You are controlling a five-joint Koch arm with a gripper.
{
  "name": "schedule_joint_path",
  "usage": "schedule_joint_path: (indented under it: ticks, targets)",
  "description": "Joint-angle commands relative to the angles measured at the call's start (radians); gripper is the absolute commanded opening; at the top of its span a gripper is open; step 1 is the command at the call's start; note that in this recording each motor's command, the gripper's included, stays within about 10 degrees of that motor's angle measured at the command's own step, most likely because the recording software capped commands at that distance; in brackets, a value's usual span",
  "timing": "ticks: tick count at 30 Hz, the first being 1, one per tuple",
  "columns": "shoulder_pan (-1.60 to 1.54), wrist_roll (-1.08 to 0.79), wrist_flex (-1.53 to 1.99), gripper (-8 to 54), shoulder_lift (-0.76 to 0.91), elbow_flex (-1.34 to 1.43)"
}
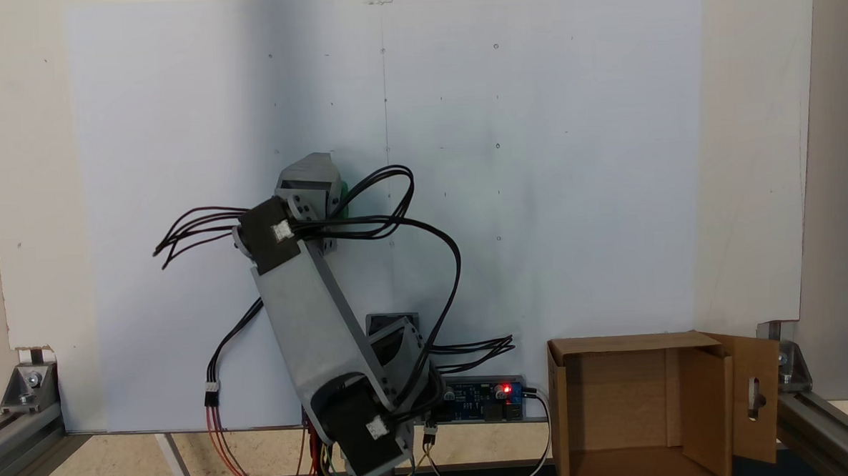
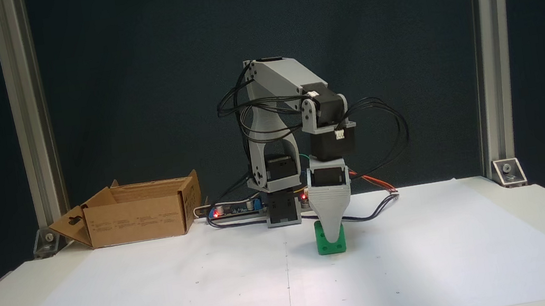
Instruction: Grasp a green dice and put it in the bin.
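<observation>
The end effector [image 2: 331,238] points straight down at the tabletop [image 2: 525,203], and its grey ribbed finger [image 2: 332,214] covers the middle of the green dice [image 2: 324,246]. Its jaws lie one behind the other, so I cannot tell whether it is released or grasping the cube. The dice rests on the white paper sheet [image 2: 164,296], near the sheet's centre line and closer to the far edge of the tabletop than to the near one. In a fixed view from above, only a sliver of green [image 1: 345,195] shows beside the wrist. The arm [image 2: 284,87] arches over from its base at the far edge. The bin [image 2: 138,220], a brown cardboard box with its flaps open, stands well apart near the far left corner of the tabletop.
</observation>
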Motion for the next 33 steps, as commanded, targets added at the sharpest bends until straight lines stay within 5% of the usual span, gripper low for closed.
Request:
schedule_joint_path:
  ticks: [1, 33]
  targets:
    - [0.0, 0.075, -0.009, 43.2, -0.006, -0.015]
    - [0.04, 0.074, -0.017, 41.4, -0.035, 0.011]
